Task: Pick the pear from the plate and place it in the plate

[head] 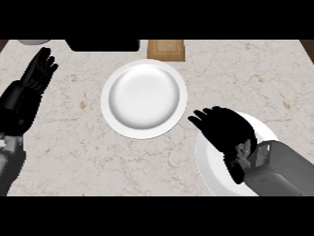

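The pear is hidden from where I stand, somewhere beneath the right hand (pixel 222 128) whose fingers curl down over the near plate (pixel 210 173), beside the bare centre plate (pixel 144 98) on the marble worktop (pixel 78 152), while the left hand (pixel 39 69) rests open at the left edge.

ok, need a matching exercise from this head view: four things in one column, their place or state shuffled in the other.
Things:
1. left hand
2. right hand
3. round white plate at the counter's centre
4. small tan wooden block

Places or states:
A. at the counter's far edge, beyond the centre plate
B. open, fingers up, resting at the view's left
C. bare, nothing on it
D. over the second round white plate at lower right, hiding most of it

Pairs: 1-B, 2-D, 3-C, 4-A
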Action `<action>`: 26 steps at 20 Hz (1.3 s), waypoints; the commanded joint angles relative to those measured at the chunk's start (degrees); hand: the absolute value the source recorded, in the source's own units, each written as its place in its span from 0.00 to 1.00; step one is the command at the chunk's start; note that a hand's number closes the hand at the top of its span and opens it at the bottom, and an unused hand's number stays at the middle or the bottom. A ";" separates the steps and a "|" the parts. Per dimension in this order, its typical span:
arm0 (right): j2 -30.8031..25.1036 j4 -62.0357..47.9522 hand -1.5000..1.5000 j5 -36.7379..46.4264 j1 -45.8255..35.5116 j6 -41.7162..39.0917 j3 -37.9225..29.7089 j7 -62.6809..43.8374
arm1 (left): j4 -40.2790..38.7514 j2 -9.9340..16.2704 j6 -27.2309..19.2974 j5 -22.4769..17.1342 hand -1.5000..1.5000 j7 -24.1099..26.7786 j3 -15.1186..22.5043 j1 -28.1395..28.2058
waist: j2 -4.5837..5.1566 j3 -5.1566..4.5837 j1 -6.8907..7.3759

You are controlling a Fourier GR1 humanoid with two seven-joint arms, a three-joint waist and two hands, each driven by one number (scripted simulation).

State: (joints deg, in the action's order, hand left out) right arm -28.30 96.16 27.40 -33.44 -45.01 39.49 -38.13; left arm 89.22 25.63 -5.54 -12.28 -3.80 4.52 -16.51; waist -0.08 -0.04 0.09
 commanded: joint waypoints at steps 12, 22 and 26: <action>1.11 -12.25 0.00 15.20 0.21 -1.90 -2.94 6.42 | -0.41 -4.13 2.37 4.44 0.50 1.30 -1.61 2.04 | 0.12 0.04 0.01; 1.34 -17.30 0.00 23.74 5.52 0.24 -4.31 15.60 | 1.13 -5.58 4.97 5.40 0.50 0.48 -4.86 2.14 | 0.07 0.03 -0.07; 2.38 -19.74 0.00 27.72 5.20 0.04 -5.47 16.59 | 3.53 -5.37 6.57 4.71 0.50 -2.00 -6.43 2.79 | 0.05 0.03 0.04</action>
State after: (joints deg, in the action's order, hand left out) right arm -26.44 76.32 52.37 -28.83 -42.83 35.76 -22.31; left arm 92.34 20.82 -0.48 -7.54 -5.75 -0.58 -14.46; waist 0.01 0.01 0.19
